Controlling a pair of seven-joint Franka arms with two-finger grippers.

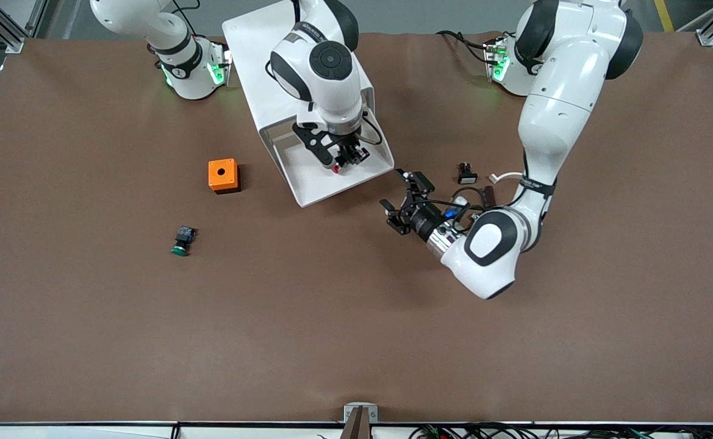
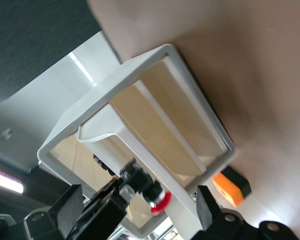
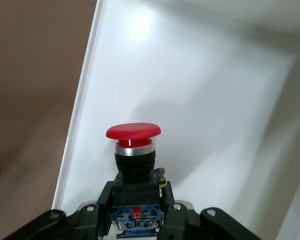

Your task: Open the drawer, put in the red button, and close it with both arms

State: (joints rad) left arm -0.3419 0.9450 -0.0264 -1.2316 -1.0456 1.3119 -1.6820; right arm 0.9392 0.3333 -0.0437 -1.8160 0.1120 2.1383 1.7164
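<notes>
- Red button (image 3: pixel 133 132): you have it clamped in the right gripper (image 1: pixel 347 160), held over the floor of the pulled-out drawer (image 1: pixel 307 177), cap pointing down toward the tray.
- Grip point: the fingers close on the black-and-blue body below the cap, as the right wrist view shows. That is the sound place; the round cap gives no flat face and would likely slip.
- Handling judgement: the button looks small, rigid and light. Hard plastic on a smooth white tray may roll or skid when dropped, so lower it close to the floor before you let go.
- Drawer: it stands open from the white cabinet (image 1: pixel 252 36), thin-walled and shallow. Expect it to slide easily and to skew if pushed at 1 corner only; press the front lip evenly with both arms.
- Left gripper (image 1: pixel 406 202): released, jaws spread wide, holding nothing, over the table near the drawer's front corner toward the left arm's end. This arm is moving.
- Also on the table: an orange box (image 1: pixel 222 175) and a green button (image 1: pixel 182 241), both toward the right arm's end, well apart from the drawer; leave them.
</notes>
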